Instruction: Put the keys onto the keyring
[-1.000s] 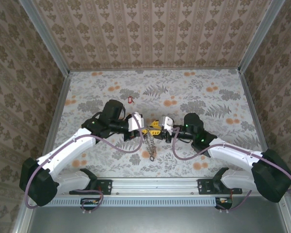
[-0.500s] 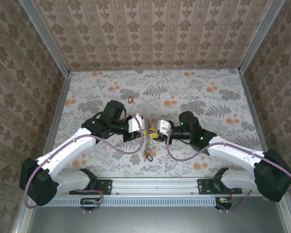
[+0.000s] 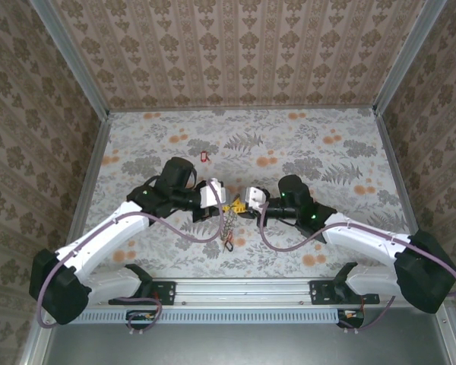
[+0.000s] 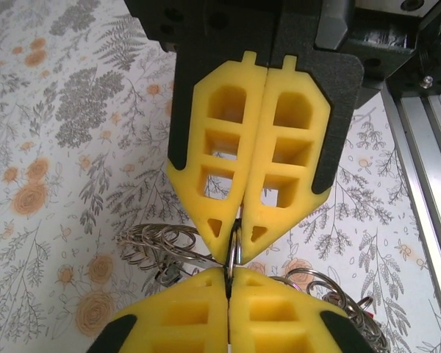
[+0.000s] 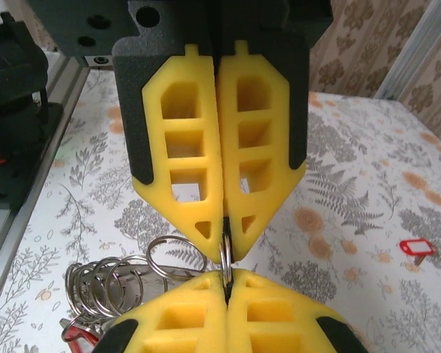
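Note:
My left gripper (image 3: 222,205) and right gripper (image 3: 242,204) meet tip to tip above the table's near middle. Both are shut on the same thin metal keyring (image 4: 233,248), seen edge-on between the yellow fingertips (image 4: 206,220). In the right wrist view the keyring (image 5: 225,254) is pinched at my right gripper (image 5: 224,246), with the left gripper's fingers (image 5: 176,316) just above. A bunch of linked metal rings (image 5: 103,287) hangs from it, with a red piece (image 5: 77,334) at its low end. One red-headed key (image 3: 205,157) lies alone on the table, far behind the grippers.
The linked rings dangle to the floral table (image 3: 327,152) at a dark end piece (image 3: 229,245). A metal rail (image 3: 243,289) runs along the near edge between the arm bases. Patterned walls close in the back and both sides.
The right gripper has closed on the ring at the left gripper's tips. The hanging rings have bunched up and shifted slightly left.

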`<action>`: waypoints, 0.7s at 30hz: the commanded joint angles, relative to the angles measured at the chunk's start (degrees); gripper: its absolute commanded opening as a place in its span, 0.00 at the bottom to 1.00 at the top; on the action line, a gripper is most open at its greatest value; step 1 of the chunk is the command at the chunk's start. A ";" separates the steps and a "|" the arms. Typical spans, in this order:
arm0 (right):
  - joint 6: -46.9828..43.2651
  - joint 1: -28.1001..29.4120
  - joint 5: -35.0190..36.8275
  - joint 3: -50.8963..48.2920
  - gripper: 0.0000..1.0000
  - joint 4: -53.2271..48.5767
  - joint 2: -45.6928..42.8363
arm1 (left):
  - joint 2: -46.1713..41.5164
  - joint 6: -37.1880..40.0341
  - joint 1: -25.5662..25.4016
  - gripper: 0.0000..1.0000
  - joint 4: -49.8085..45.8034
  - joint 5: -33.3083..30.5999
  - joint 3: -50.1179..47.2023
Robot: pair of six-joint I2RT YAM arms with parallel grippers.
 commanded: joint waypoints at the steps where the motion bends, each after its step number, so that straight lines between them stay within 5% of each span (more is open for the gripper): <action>1: 6.41 -0.69 -2.13 -2.51 0.00 10.35 -1.91 | -3.55 -0.15 0.95 0.18 3.76 5.71 -1.81; 5: 8.95 -1.09 -4.46 -3.84 0.00 14.57 -1.76 | -5.08 -1.31 1.90 0.27 5.70 6.04 -3.80; 14: 8.64 -1.07 -7.22 -3.55 0.00 15.26 -1.74 | -2.92 -3.56 2.49 0.31 9.49 7.66 -4.33; 21: 8.22 -1.07 -7.27 -3.62 0.00 14.36 -2.83 | -1.76 -2.31 2.06 0.10 8.91 9.70 -3.33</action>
